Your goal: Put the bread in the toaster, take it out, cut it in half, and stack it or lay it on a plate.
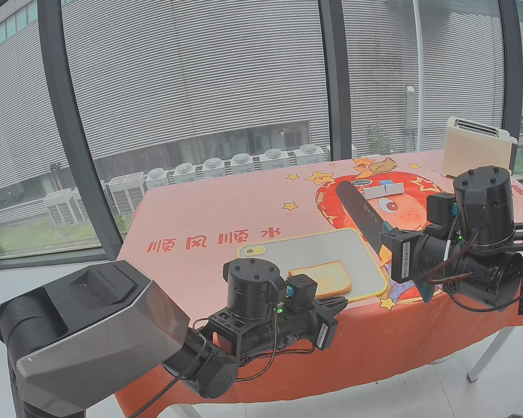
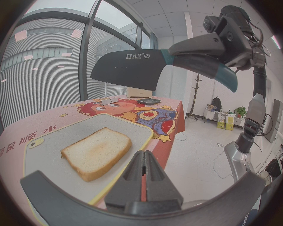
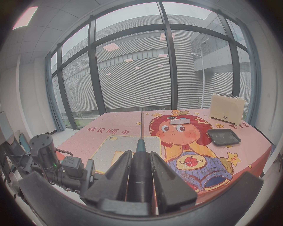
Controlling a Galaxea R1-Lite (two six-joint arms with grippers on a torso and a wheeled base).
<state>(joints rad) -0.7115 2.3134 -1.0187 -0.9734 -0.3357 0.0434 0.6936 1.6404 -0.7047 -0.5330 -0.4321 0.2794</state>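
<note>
One toasted slice of bread (image 1: pixel 320 279) (image 2: pixel 97 151) lies flat on the grey cutting board (image 1: pixel 329 245) (image 2: pixel 123 125) with a yellow rim, near the board's front edge. My left gripper (image 1: pixel 333 303) (image 2: pixel 143 173) is shut and empty, at the table's front edge just in front of the bread. My right gripper (image 1: pixel 404 255) (image 3: pixel 141 173) is shut on the teal handle of a black knife (image 1: pixel 358 212) (image 2: pixel 129 69) (image 3: pixel 141 126). The blade is held in the air over the board's right side, pointing away from me. The cream toaster (image 1: pixel 475 144) (image 3: pixel 227 107) stands at the back right.
A dark rectangular plate (image 3: pixel 223 136) (image 2: pixel 149 101) lies on the tablecloth in front of the toaster. A small white and blue object (image 1: pixel 383 190) (image 3: pixel 179 121) sits behind the board. The table's left half is bare cloth, and windows stand behind it.
</note>
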